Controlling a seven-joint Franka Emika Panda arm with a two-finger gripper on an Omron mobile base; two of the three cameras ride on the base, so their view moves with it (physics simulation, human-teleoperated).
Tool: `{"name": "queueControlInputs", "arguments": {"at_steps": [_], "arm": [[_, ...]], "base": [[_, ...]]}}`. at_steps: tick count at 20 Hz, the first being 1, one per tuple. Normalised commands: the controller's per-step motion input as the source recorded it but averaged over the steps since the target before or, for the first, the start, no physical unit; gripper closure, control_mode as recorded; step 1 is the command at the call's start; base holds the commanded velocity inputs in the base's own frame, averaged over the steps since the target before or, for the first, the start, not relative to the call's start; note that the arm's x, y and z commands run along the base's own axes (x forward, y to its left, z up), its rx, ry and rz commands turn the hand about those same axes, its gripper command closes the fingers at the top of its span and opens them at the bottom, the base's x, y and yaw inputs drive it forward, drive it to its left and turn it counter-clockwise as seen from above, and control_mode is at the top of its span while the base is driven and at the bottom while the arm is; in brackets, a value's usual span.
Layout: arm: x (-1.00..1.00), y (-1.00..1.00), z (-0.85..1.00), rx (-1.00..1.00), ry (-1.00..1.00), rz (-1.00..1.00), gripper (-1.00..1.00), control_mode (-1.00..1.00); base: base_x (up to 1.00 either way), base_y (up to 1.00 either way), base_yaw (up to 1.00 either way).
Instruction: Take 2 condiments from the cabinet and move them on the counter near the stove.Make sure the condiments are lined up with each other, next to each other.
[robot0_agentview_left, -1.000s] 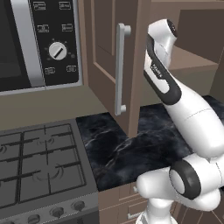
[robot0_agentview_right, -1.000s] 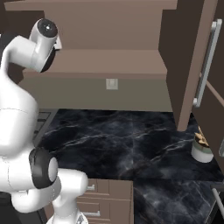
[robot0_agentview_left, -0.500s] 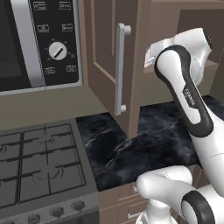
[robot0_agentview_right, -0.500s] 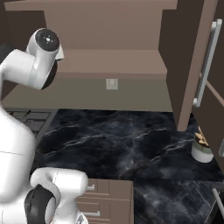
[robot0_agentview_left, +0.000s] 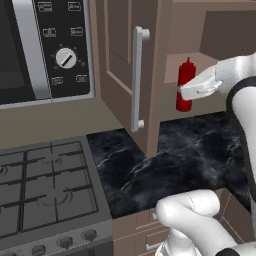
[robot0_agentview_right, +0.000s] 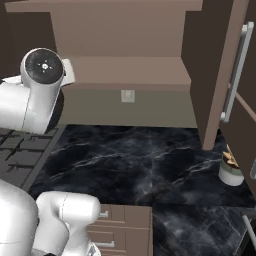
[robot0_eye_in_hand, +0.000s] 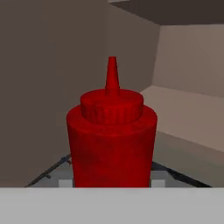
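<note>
Small red squeeze bottle with narrow cap (robot0_agentview_left: 185, 84) at upper right of left base view, in front of open brown wall cabinet (robot0_agentview_left: 176, 60); centre of hand view.

Gripper (robot0_agentview_left: 186, 91) clamped on bottle body.

Procedure: keep bottle upright, clear open door edge, lower to glossy black veined counter (robot0_agentview_left: 165, 165) beside dark grey gas stove (robot0_agentview_left: 45, 190).

Hidden: finger contact, probably low on body; second condiment unidentified.

Arm raised, hand (robot0_agentview_left: 186, 92) level; clamped shut

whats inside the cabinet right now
A red bottle is held upright in front of the open cabinet, with the gripper shut on it. The arm covers the cabinet's right part, so a second condiment cannot be seen.
</note>
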Motion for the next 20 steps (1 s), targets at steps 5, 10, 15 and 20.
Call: {"name": "queueControlInputs", "arguments": {"at_steps": [5, 10, 15, 20], "arm": [[-0.9, -0.23, 0.0, -0.06, -0.22, -0.21, 1.0, -1.0], [-0.75, -0.19, -0.15, 0.0, -0.22, -0.15, 1.0, -1.0], [-0.46, -0.06, -0.18, 0.0, -0.23, -0.03, 1.0, -1.0], [-0.15, 0.0, -0.12, 0.0, -0.09, 0.0, 1.0, -1.0]], "base": [[0.0, 0.0, 0.0], [0.0, 0.0, 0.0], [0.0, 0.0, 0.0], [0.0, 0.0, 0.0]]}}
